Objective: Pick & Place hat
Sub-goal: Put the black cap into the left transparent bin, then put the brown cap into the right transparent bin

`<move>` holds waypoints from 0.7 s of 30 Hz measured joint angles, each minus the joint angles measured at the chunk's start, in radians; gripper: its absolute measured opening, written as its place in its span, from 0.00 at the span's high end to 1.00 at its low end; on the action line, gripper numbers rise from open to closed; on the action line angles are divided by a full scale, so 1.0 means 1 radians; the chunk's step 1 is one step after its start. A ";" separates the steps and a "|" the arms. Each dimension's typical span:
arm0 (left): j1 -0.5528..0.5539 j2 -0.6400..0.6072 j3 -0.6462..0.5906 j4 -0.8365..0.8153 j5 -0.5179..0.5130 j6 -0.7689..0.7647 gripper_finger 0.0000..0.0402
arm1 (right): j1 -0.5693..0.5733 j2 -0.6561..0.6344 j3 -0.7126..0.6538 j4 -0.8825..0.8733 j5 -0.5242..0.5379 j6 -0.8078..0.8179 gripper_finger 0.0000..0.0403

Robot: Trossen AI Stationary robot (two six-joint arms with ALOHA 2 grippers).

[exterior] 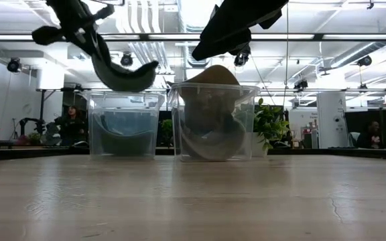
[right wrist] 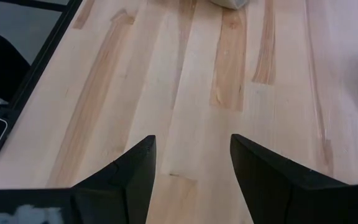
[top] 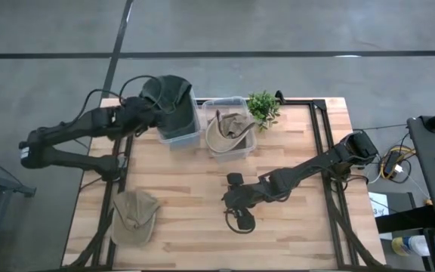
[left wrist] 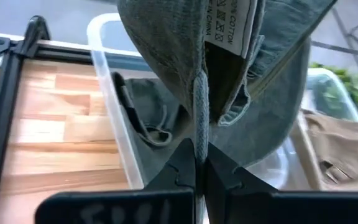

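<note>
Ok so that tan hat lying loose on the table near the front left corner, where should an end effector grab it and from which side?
The tan hat lies flat on the table, crown slumped, so a side approach would probably only push it. Come straight down and pinch a fold of the crumpled crown near its middle. The right end effector is open and nearer; the left end effector holds the dark hat over the bin.

Left wrist view: the dark green hat [left wrist: 229, 68] is cut off by the upper edge, and its care label [left wrist: 230, 22] is only partly legible. Low view: both arms leave the frame at the top; background people are too small to describe.
</note>
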 joint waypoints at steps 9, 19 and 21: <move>0.060 0.079 -0.001 0.001 0.074 0.014 0.92 | 0.000 0.000 0.000 -0.001 0.000 0.016 0.50; 0.060 0.103 0.021 0.019 0.085 0.066 0.79 | 0.000 0.000 -0.014 -0.003 0.000 0.027 0.50; 0.060 0.095 0.053 0.021 0.063 0.091 0.75 | 0.000 0.000 -0.019 -0.001 0.000 0.027 0.50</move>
